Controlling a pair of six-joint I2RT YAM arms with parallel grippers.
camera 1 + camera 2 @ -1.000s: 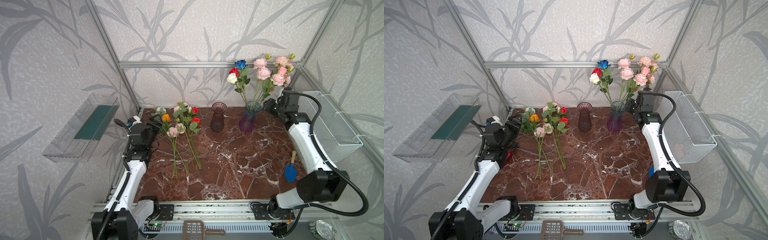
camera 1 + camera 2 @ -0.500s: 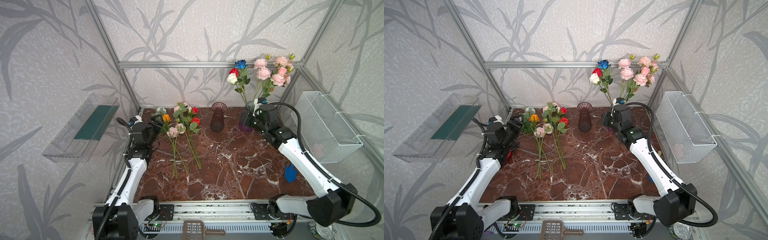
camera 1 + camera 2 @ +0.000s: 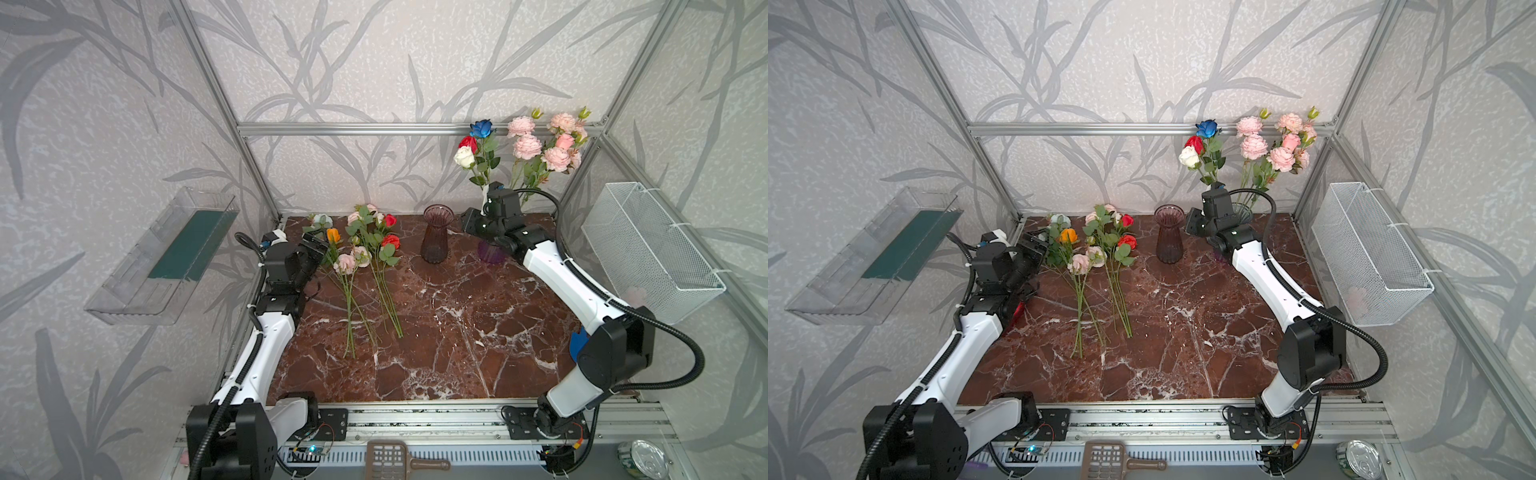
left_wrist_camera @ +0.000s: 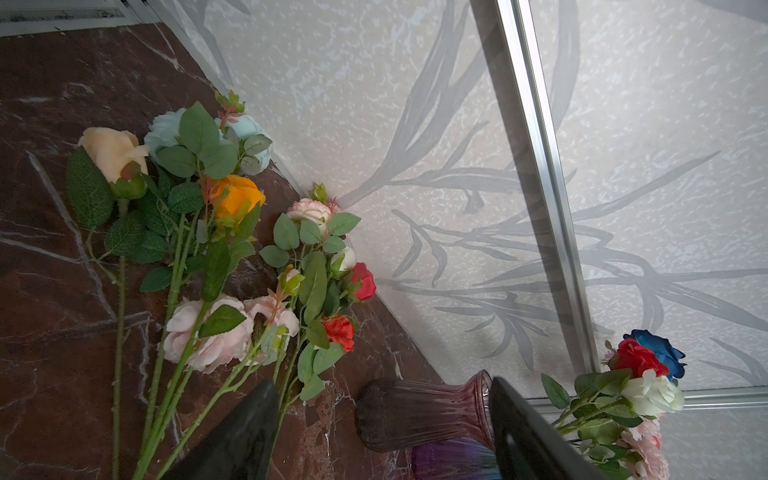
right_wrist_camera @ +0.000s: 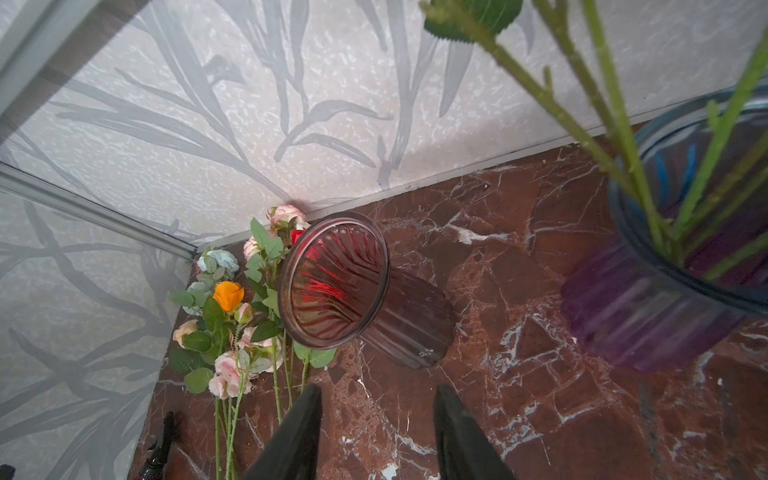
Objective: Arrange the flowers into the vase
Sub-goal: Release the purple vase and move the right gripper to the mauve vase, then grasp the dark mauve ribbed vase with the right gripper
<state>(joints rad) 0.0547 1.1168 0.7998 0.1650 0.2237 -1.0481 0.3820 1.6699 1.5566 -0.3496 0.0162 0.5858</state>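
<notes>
Right claw point(image 5: 376, 395) swung from purple vase point(image 5: 623, 324) toward maroon vase point(image 5: 399, 311), released; left claw point(image 4: 380, 384) stayed open near flowers point(image 4: 232, 257).

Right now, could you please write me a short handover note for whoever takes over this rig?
Left gripper: open, empty, beside the loose flowers.
Right gripper: open, empty, between the two vases.
Purple vase, back right: holds a bunch of pink, red, white and blue blooms.
Pink vase, back middle: upright, empty.
The loose flowers lie on the table, back left.
Done: one bunch arranged.
Left: pick up the loose flowers and put them into a vase.
</notes>
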